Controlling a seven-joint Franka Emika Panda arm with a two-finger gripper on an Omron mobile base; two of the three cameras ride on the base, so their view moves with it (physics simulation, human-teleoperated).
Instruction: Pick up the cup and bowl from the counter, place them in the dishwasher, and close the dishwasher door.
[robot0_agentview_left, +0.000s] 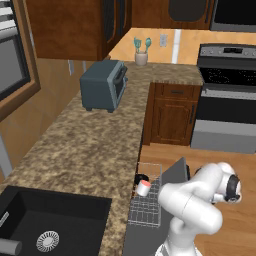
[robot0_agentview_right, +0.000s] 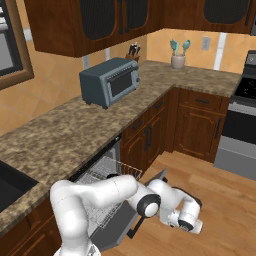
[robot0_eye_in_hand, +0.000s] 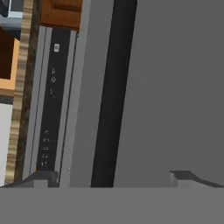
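Note:
The dishwasher's pale wire rack (robot0_agentview_left: 146, 210) is pulled out below the counter (robot0_agentview_left: 85, 140). In it lie the white cup (robot0_agentview_left: 144, 188) with its red inside and, just behind it, the black bowl (robot0_agentview_left: 140, 178). The dark grey dishwasher door (robot0_agentview_left: 175, 174) stands partly raised and tilted beside the rack. My gripper (robot0_eye_in_hand: 114, 178) is open, its fingertips (robot0_eye_in_hand: 41, 177) wide apart and nothing between them, close against the door's outer face (robot0_eye_in_hand: 175, 87). A black handle strip (robot0_eye_in_hand: 114, 87) and the control panel under the counter run beside it. My hand (robot0_agentview_right: 191, 220) hangs low beyond the door (robot0_agentview_right: 125, 220).
A blue-grey toaster oven (robot0_agentview_left: 104, 85) and a beige utensil holder (robot0_agentview_left: 141, 56) stand on the counter further back. The black sink (robot0_agentview_left: 45, 220) is at the near left. The steel stove (robot0_agentview_left: 227, 90) and wood cabinets (robot0_agentview_left: 172, 115) border the wooden floor (robot0_agentview_right: 225, 200).

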